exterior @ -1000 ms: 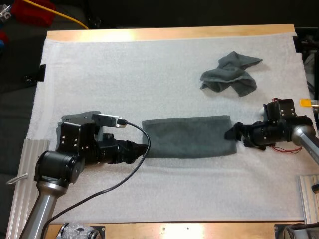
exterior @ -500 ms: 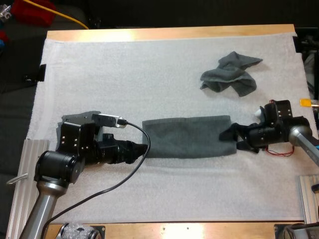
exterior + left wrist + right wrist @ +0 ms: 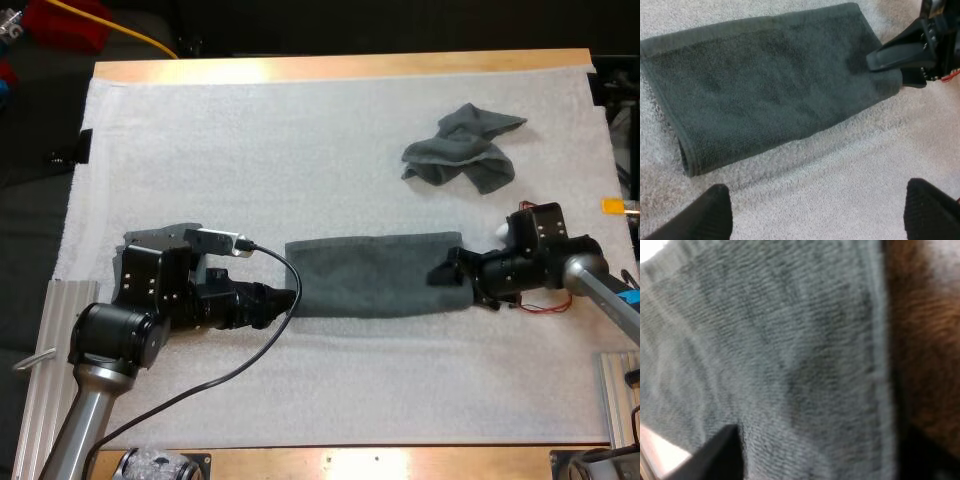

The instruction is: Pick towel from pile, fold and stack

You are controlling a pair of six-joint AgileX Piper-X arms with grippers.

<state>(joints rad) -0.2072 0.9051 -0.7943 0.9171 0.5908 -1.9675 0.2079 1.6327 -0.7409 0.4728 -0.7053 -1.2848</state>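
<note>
A dark grey-green towel [image 3: 380,275] lies folded into a long flat strip on the white mat. My left gripper [image 3: 288,300] sits just off its left end. In the left wrist view this gripper [image 3: 815,212] is open, with fingertips [image 3: 695,215] wide apart and clear of the towel [image 3: 765,85]. My right gripper [image 3: 455,280] is at the strip's right end, open, one finger above the towel's edge and one beside it. In the right wrist view the towel [image 3: 790,350] lies close under that gripper [image 3: 820,455]. A crumpled towel [image 3: 462,150] rests at the back right.
The mat [image 3: 300,140] covers most of the wooden table [image 3: 330,68]. Metal rails stand at the near left [image 3: 50,350] and near right [image 3: 620,395] edges. Open mat lies behind and in front of the folded strip.
My right gripper has moved left, from just beyond the strip's right end onto that end. The left arm and both towels have stayed put.
</note>
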